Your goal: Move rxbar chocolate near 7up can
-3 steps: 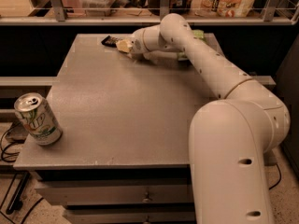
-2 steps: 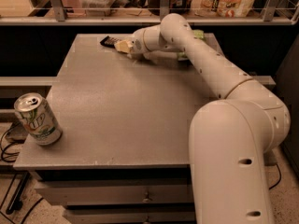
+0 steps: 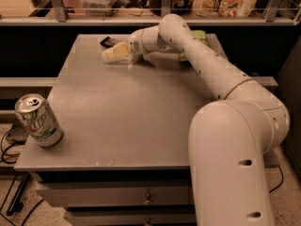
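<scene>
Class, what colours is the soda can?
7up can: white and green, silver top, camera view; gripper beside rxbar chocolate.

One camera looks down on the table (image 3: 122, 126) from above and just in front of its near edge, facing its far side and the shelf (image 3: 141, 20) behind. It sits close: the arm (image 3: 235, 140) bulks large over the table's near right corner. The can (image 3: 38, 120) marks the near left corner. The gripper (image 3: 114, 52) is low over the far side, left of centre.
</scene>
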Controlling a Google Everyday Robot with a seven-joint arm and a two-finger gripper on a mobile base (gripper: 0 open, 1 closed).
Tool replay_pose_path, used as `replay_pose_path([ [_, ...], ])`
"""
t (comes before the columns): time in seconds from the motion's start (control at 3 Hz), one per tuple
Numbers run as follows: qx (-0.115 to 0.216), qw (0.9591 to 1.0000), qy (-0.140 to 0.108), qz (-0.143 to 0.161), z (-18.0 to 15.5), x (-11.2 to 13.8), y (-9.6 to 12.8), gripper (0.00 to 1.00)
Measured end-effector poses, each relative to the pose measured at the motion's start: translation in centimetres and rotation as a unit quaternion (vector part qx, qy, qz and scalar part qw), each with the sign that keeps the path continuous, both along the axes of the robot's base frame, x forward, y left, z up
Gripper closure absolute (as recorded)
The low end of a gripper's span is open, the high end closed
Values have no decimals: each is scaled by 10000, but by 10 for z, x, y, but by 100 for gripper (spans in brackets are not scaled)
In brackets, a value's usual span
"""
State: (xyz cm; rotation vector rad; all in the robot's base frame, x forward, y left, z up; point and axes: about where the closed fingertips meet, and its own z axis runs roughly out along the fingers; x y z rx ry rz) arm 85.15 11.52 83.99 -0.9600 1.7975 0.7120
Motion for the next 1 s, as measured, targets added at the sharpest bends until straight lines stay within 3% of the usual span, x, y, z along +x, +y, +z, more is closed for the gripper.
replay_pose_path([
  [0.67, -200, 9991, -331, 144, 40, -25, 12, 0],
  [1.0, -157, 9994, -293, 119, 39, -24, 10, 0],
])
